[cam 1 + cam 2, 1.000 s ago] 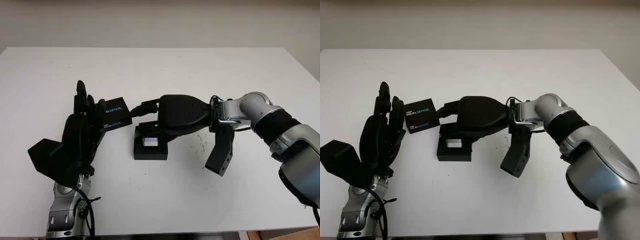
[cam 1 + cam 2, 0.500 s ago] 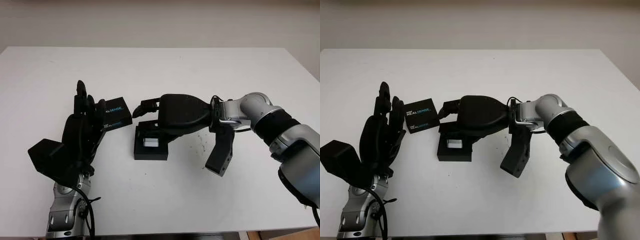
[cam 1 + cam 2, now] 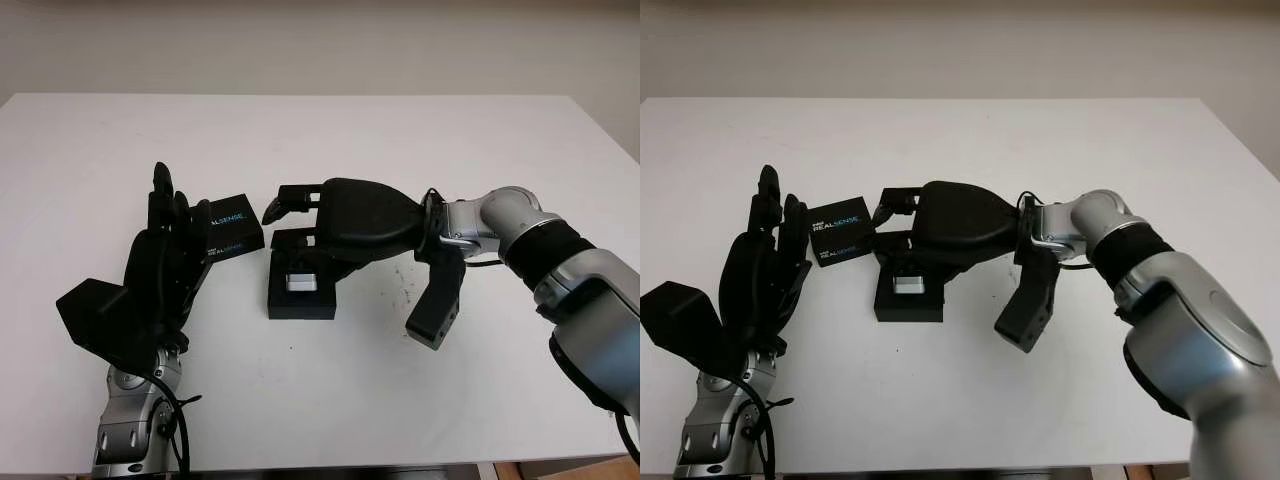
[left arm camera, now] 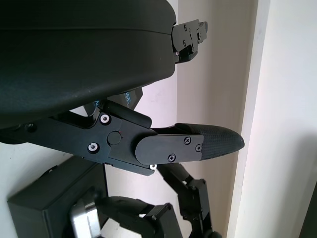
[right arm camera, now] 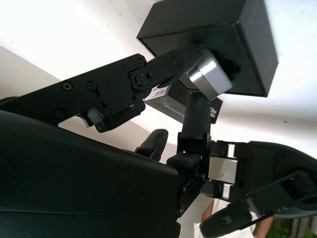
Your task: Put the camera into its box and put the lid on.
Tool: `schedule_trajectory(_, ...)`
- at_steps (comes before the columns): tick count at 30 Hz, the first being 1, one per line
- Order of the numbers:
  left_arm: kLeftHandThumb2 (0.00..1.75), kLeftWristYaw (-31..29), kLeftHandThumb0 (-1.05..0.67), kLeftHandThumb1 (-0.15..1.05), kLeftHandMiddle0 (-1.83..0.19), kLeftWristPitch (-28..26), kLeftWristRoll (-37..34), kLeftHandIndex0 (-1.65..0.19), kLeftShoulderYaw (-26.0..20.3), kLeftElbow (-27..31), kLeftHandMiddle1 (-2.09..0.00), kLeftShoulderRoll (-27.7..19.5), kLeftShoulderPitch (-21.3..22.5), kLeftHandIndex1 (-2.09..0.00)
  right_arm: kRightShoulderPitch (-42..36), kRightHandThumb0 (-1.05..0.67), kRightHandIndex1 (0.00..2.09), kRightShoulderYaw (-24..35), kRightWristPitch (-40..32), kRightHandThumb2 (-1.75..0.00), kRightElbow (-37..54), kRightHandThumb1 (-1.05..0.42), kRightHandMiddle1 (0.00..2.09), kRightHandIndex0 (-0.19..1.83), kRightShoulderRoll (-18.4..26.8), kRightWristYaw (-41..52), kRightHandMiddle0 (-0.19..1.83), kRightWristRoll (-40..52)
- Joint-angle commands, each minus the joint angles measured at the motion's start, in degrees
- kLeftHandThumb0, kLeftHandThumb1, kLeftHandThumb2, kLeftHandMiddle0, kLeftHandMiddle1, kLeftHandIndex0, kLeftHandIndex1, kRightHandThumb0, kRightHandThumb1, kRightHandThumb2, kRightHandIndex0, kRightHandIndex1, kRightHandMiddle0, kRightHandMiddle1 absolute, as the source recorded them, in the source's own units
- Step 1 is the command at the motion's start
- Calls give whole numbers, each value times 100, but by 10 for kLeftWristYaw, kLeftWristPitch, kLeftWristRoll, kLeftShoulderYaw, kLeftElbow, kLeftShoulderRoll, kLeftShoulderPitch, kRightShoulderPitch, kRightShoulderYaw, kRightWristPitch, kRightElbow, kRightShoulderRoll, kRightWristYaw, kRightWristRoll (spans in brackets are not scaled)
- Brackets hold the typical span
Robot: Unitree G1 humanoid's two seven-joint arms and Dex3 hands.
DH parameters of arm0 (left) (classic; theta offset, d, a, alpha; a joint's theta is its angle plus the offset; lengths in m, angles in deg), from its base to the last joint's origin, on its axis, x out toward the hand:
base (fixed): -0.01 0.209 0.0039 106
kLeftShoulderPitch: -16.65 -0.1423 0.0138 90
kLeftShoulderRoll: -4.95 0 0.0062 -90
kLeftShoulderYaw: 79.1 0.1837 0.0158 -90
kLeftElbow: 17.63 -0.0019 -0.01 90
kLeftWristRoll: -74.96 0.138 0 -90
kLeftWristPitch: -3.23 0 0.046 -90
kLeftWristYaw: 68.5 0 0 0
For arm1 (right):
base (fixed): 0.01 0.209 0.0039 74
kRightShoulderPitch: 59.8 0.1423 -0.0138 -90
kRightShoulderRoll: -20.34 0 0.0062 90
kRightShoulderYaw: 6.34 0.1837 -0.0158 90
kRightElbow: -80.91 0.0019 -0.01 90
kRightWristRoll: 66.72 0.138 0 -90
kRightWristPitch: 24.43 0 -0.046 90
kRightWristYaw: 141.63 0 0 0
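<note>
An open black box (image 3: 300, 305) sits mid-table, and the silver camera (image 3: 300, 283) lies inside it. My right hand (image 3: 290, 220) hovers just above the box's far side, half-closed, its fingertips (image 5: 193, 52) close to the camera (image 5: 210, 77) without clamping it. The black lid (image 3: 232, 226) with a white and blue label lies flat left of the box. My left hand (image 3: 165, 250) stands upright and open right beside the lid's left edge, holding nothing. The box (image 4: 44, 208) and camera (image 4: 81, 223) also appear in the left wrist view.
The white table (image 3: 330, 140) stretches wide behind and to the right of the box. The black camera mount on my right wrist (image 3: 435, 300) hangs low over the table to the right of the box.
My right hand's fingers have closed somewhat; the camera stays in the box. Left hand and lid are unmoved.
</note>
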Motion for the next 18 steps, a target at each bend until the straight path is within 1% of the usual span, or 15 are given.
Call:
schedule_trajectory(1, 43, 0, -70, 105, 19, 2, 1, 19, 2, 8, 0, 1, -2, 0, 28, -43, 78, 13, -14, -5, 3, -90, 138, 13, -2, 2, 48, 7)
schedule_trajectory(6, 42, 0, -71, 105, 19, 3, -1, 19, 0, 6, 0, 2, 0, 0, 35, -44, 74, 21, -38, -5, 7, -88, 131, 19, 1, -22, 56, 5)
schedule_trajectory(8, 42, -1, -71, 105, 19, 2, -4, 19, -1, 5, 0, 2, 1, 0, 38, -43, 70, 28, -35, -6, 1, -89, 130, 23, 1, -24, 58, 15)
schedule_trajectory(11, 41, 0, -71, 105, 19, 2, -3, 19, 0, 5, 0, 2, 2, 0, 41, -40, 67, 43, -22, -6, -13, -89, 131, 24, -1, 9, 58, 45)
schedule_trajectory(14, 41, -1, -71, 105, 19, 5, -3, 19, 0, 4, 0, 1, 2, 0, 43, -41, 64, 56, -14, -5, -22, -89, 140, 20, 2, 52, 51, 74)
schedule_trajectory(18, 41, -1, -70, 105, 19, 6, -4, 19, 0, 4, 0, 2, 3, 0, 39, -42, 63, 64, -10, -5, -22, -88, 142, 21, 4, 76, 49, 86)
